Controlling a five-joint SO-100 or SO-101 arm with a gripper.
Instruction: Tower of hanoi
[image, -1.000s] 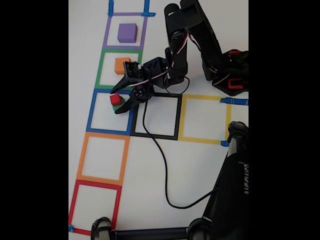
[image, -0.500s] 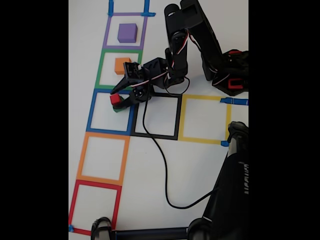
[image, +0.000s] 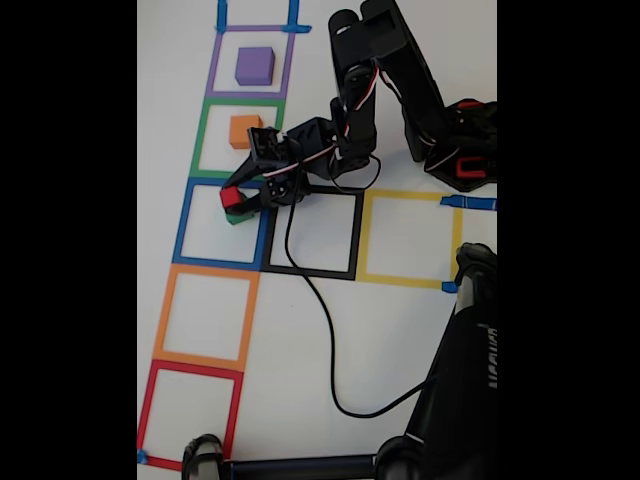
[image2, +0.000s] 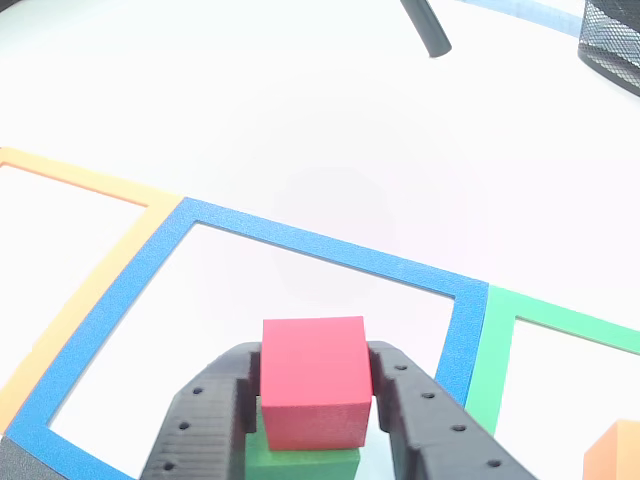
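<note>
Fixed view first: the black two-finger gripper (image: 238, 199) has drawn its fingers in since a second ago and now pinches the small red cube (image: 232, 198), which sits on the green cube (image: 234, 216) at the upper right of the blue tape square (image: 182, 232). The orange cube (image: 243, 131) and purple cube (image: 254, 65) lie in the squares beyond it.

Other view: both fingers (image2: 205, 420) press the red cube's (image2: 314, 382) sides, so lifting looks ready.

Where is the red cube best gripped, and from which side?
On its two opposite vertical side faces, from above. The red cube sits upright on the green cube, so a low pinch would likely catch both. The gripper already brackets those faces.
</note>
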